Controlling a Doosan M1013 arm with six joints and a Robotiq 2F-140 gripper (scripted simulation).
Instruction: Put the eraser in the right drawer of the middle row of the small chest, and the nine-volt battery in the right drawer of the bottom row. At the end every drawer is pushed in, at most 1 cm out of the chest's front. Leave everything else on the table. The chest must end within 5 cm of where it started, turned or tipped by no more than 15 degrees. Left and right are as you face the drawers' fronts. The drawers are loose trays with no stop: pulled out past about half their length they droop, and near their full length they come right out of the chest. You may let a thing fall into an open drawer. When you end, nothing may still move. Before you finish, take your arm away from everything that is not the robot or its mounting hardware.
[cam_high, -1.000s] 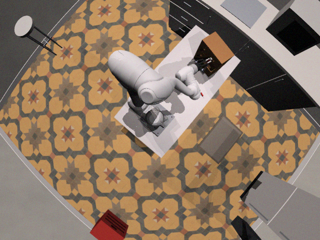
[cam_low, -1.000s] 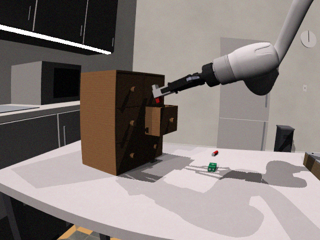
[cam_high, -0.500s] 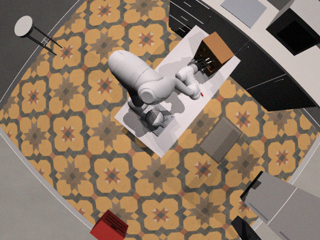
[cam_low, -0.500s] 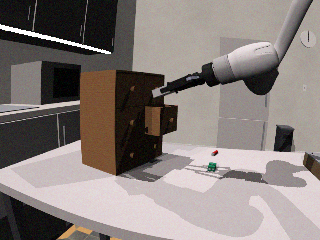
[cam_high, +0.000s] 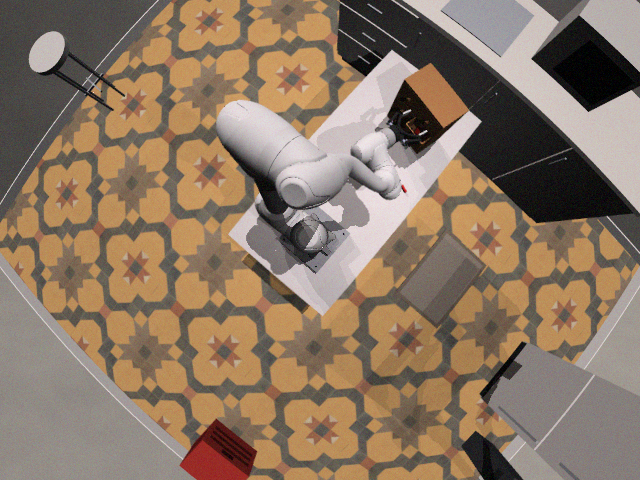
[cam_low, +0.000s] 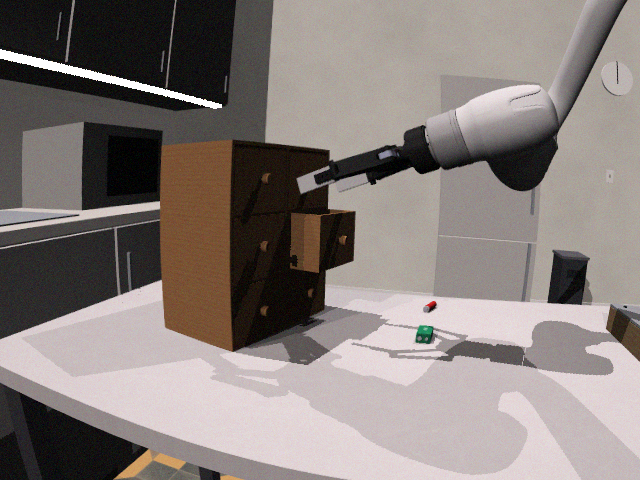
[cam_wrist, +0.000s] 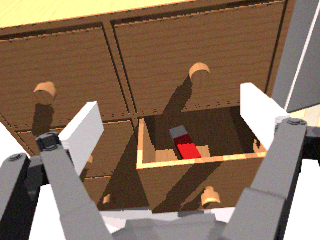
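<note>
The gripper (cam_high: 415, 122) (cam_low: 324, 184) (cam_wrist: 168, 108) is released, its fingers wide apart and nothing between them; it stands above the open drawer (cam_high: 408, 125) (cam_low: 306, 240) (cam_wrist: 175, 187), right of the middle row, presumably so that the eraser (cam_high: 417, 131) (cam_wrist: 186, 145) could fall in. The eraser is inside that drawer, grey end toward eleven o'clock in the wrist view; whether it has settled cannot be told.

The drawer projects from the chest (cam_high: 436, 95) (cam_low: 196, 237) (cam_wrist: 75, 65) without evident droop; this partial extension appears chosen to admit the part while the chest retains the tray. The bottom right drawer (cam_low: 297, 304) appears shut; the nine-volt battery cannot be identified, and its location cannot be confirmed.

A red cylinder (cam_high: 404, 189) (cam_low: 430, 306) lies on the surface (cam_high: 330, 289) (cam_low: 155, 413); a green die (cam_low: 424, 334) sits near it, toward six o'clock in the exterior view; both are to be left there.

Next, judged: withdraw clear of the rim; then push the drawer straight in, gently, since excess force could shift the chest.
</note>
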